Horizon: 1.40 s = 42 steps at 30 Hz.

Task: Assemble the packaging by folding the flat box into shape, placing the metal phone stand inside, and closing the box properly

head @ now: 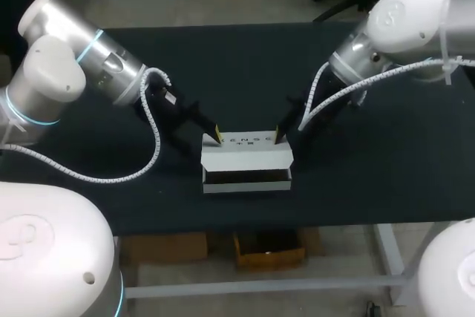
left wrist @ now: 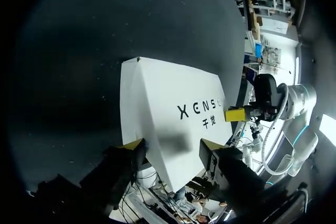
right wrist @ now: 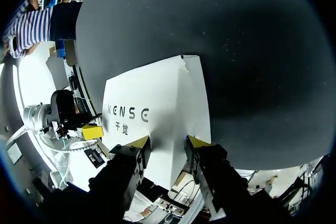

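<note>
Left tool (left wrist: 170, 148) and right tool (right wrist: 168, 142) bracket opposite ends of the white box (head: 246, 155) (front gap still dark), likely steadying it for closing. Whether either is clamped cannot be told.

Lit from overhead, dim on dark surfaces, bright on anything white.
Head view: glare off the white shells of the left arm (head: 44, 72) and right arm (head: 404, 16); black table (head: 371, 109) soaking up light, hardly any shadow readable on it; white box (head: 246, 150) bright on top, open front slot in deep shadow. Left wrist view: soft grey shadow smudge on the box panel just ahead of the left gripper (left wrist: 170, 146). Right wrist view: broad grey shade down the box part ahead of the right gripper (right wrist: 168, 141), darker band across the table beside the box.
</note>
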Each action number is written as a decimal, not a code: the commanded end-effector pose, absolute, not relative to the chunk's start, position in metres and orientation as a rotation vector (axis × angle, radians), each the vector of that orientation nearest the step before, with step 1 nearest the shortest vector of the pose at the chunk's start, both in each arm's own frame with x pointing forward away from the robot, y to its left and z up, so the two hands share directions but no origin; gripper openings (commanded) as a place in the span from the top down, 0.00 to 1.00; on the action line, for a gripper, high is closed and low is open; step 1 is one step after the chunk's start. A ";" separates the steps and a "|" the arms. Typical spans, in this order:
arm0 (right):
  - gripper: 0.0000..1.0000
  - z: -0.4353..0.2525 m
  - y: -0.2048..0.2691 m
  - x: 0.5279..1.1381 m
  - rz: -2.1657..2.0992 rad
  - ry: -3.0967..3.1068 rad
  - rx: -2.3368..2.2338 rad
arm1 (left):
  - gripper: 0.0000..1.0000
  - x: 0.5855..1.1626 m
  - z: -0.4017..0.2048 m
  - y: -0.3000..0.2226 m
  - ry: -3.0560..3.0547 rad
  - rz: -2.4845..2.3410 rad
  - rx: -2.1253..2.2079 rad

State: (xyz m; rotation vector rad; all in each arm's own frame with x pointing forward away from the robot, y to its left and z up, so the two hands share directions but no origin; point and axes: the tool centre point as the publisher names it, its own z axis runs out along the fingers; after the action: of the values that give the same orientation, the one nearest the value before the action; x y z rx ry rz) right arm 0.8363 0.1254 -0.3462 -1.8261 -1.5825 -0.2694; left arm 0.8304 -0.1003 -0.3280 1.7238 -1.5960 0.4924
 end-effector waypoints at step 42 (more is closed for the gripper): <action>0.62 -0.338 0.128 0.837 -0.307 -1.552 -1.839 | 0.44 0.830 -0.319 -0.106 -1.570 0.423 1.724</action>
State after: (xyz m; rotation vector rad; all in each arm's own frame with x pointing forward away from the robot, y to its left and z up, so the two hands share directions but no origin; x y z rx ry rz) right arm 0.8386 0.1247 -0.3392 -1.8365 -1.5534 -0.3030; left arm 0.8262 -0.1004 -0.3206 1.7279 -1.5670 0.4392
